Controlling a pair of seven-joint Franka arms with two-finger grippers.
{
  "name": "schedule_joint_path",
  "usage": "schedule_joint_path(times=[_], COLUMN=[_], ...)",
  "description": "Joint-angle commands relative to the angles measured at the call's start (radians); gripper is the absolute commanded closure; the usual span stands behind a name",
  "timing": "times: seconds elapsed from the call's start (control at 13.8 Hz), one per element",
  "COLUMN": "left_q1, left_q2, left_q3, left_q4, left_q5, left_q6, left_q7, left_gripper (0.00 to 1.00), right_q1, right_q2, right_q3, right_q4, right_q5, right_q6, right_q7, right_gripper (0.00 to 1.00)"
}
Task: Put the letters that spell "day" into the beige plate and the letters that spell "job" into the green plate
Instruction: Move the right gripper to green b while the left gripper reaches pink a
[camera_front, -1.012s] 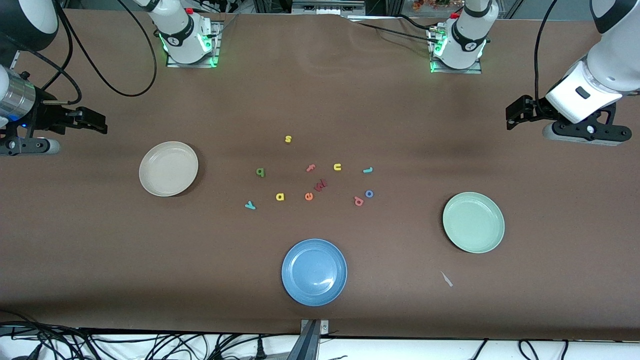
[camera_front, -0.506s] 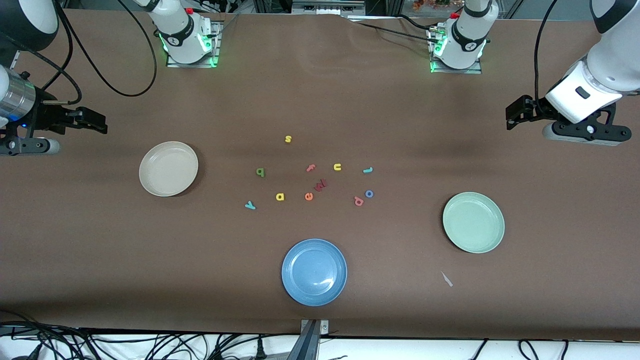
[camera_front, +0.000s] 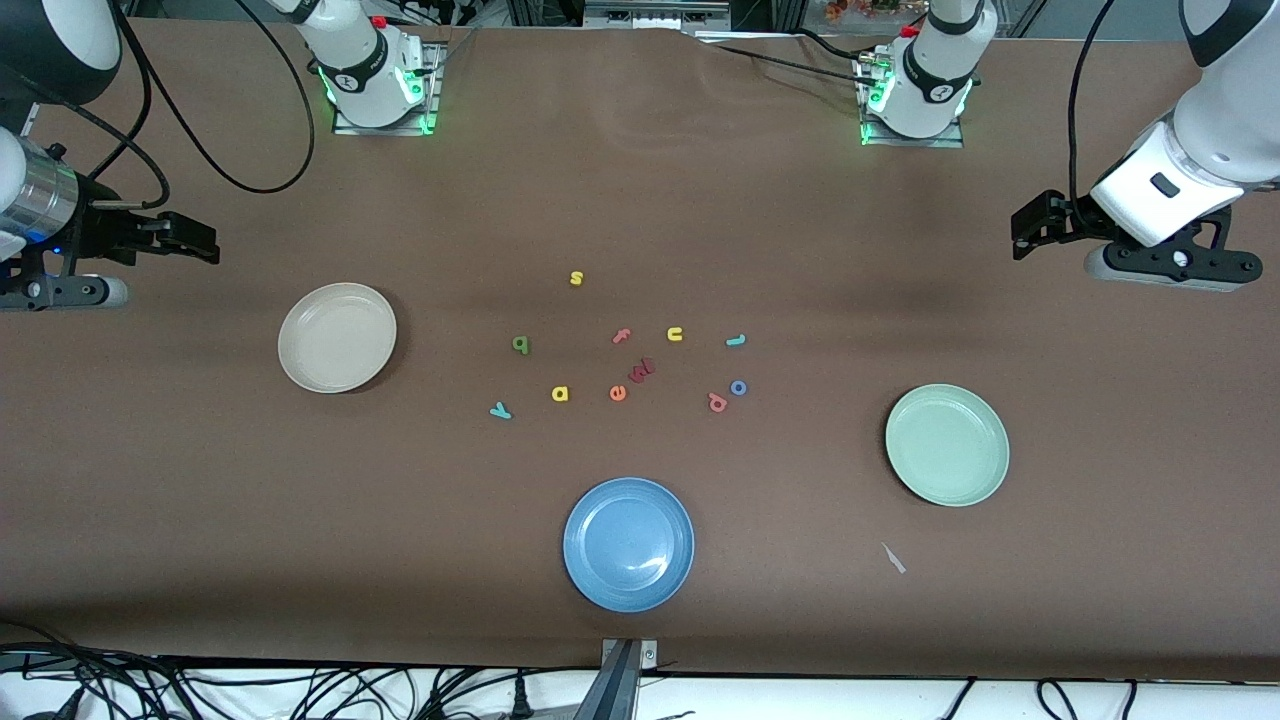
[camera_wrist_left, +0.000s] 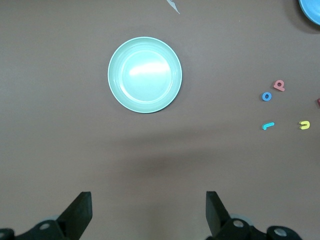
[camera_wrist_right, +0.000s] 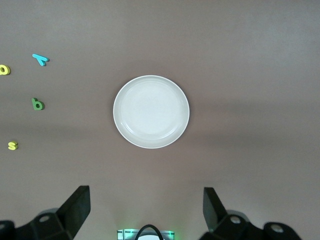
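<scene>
The green b (camera_front: 521, 344), yellow a (camera_front: 560, 393) and teal y (camera_front: 500, 410) lie loose mid-table, on the side toward the empty beige plate (camera_front: 337, 337). The teal j (camera_front: 736, 340), blue o (camera_front: 739, 387) and salmon d (camera_front: 717, 402) lie toward the empty green plate (camera_front: 946, 445). My right gripper (camera_front: 195, 243) hangs open and empty above the table's right-arm end; its wrist view shows the beige plate (camera_wrist_right: 151, 111). My left gripper (camera_front: 1030, 225) hangs open and empty above the left-arm end, its wrist view showing the green plate (camera_wrist_left: 145, 75).
A blue plate (camera_front: 628, 543) sits nearest the front camera. Other letters lie among the task's letters: a yellow s (camera_front: 576, 278), pink f (camera_front: 622, 336), yellow u (camera_front: 675, 334), dark red letter (camera_front: 641, 370) and orange e (camera_front: 618, 393). A small white scrap (camera_front: 893, 558) lies near the green plate.
The right gripper has shifted slightly toward the middle of the table. The left arm, letters and plates have not moved.
</scene>
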Motion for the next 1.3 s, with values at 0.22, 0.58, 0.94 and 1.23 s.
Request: schedule_joint_path(times=[0.22, 0.58, 0.94, 1.23], left_q1=[0.000, -0.009, -0.070, -0.142], left_q2=[0.008, 0.063, 0.153, 0.384], left_q3=[0.000, -0.045, -0.116, -0.118], left_q4=[0.006, 0.048, 0.055, 0.208], left_q5=[-0.017, -0.020, -0.019, -0.017], left_q6=[0.001, 0.003, 0.008, 0.095], left_q7=[0.009, 0.009, 0.016, -0.033], left_gripper=[0.00, 0.00, 0.00, 0.00], right_q1=[0.055, 0.140, 0.272, 0.297], right_q2=[-0.003, -0.001, 0.043, 0.057], right_q3=[0.007, 0.013, 0.015, 0.015], right_q4=[-0.006, -0.012, -0.012, -0.101], right_q5=[0.018, 0.020, 0.021, 0.084], right_q6=[-0.020, -0.025, 0.003, 0.142], right_q7=[0.003, 0.006, 0.255, 0.303], right_gripper=[0.00, 0.00, 0.00, 0.00])
